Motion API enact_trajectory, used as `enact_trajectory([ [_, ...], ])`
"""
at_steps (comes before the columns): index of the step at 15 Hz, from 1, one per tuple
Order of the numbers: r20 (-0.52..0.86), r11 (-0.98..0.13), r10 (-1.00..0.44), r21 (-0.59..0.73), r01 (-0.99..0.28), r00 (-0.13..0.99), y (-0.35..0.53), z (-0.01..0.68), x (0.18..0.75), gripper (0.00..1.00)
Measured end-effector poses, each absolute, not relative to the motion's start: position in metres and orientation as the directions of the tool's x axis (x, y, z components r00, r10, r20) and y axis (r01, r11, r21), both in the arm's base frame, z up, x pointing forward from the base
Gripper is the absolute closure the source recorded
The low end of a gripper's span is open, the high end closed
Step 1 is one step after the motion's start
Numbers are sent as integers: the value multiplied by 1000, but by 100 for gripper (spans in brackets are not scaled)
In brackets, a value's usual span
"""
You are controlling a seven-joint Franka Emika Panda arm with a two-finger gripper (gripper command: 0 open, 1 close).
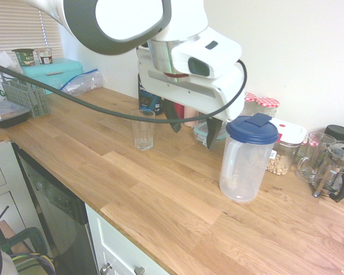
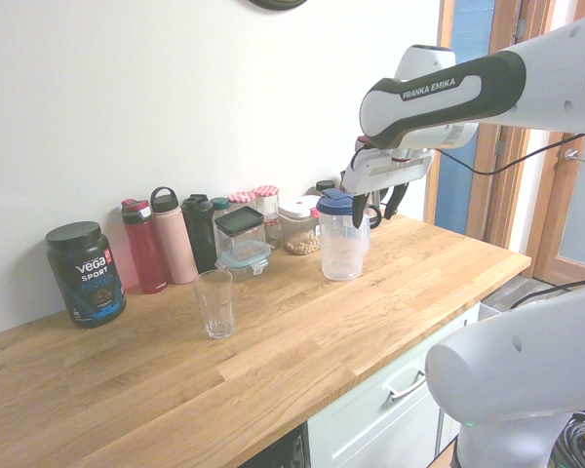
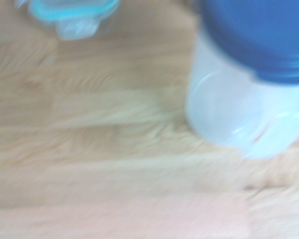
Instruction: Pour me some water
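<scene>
— Oak-coloured wood planks make up the worktop (image 1: 160,200), is that right, and what stands on it?

— Yes. A translucent plastic jug (image 1: 245,163) with a dark blue lid (image 1: 252,129) stands upright on it, away from the front edge and nearer the wall. A clear drinking glass (image 1: 143,129) stands upright as well, well apart from the jug, roughly midway between the wall and the front edge.

— Where is the water?

— Any water would be in the jug, but the plastic is cloudy and none can be made out for certain. The glass looks empty.

— And the gripper?

— The gripper (image 2: 374,207) hangs in the air just above and beside the jug's lid, pointing steeply down. Its two dark fingers (image 1: 173,117) are spread wide with nothing between them, and they touch neither jug nor glass.

— What lines the back edge?

— A black protein tub (image 2: 86,273), a red bottle (image 2: 144,246), a pink bottle (image 2: 172,236) and a black bottle (image 2: 200,231) stand along the wall. Beside them are a teal-rimmed food box (image 2: 242,258), jars with red checked lids (image 1: 266,103) and a cafetière (image 1: 337,169).

— Does the wrist view add anything?

— Only a blurred look at the jug, its blue lid and the teal-rimmed box on the wood.
</scene>
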State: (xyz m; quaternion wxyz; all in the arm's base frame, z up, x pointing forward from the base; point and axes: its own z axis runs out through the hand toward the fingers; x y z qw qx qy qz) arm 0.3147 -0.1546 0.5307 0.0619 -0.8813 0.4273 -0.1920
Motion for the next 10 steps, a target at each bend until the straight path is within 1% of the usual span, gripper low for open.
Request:
enact_trajectory([
  [5,316,-625,-776,-262,-736,546,-176,490,362,0],
  [8,317,-621,-778,-252,-743,543,-188,484,386,0],
  [9,312,-618,-780,-248,-746,543,-191,482,393,100],
  [10,309,-616,-781,-244,-749,543,-194,479,400,100],
])
